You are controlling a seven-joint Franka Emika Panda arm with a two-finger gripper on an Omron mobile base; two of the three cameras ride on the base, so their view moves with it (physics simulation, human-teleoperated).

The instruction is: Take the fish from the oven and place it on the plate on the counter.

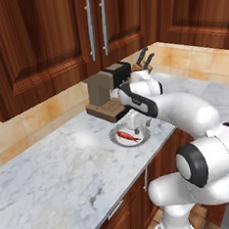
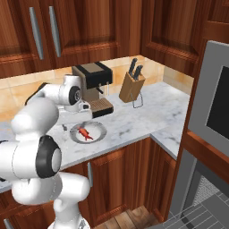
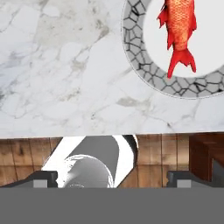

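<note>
Marble counter runs over reddish wood cabinets, upper cabinets above it. Oven stands at the counter's right end, beyond the corner. White arm reaches over the counter edge toward the plate. Coffee machine sits on the counter just behind the plate; knife block stands to the right of the machine, apart from the plate. Plate, grey crackle rim, lies near the counter front edge. Gripper hangs above the plate's edge, fingertips spread wide, holding nothing. Fish, red-orange, lies flat inside the plate, tail toward the rim.
</note>
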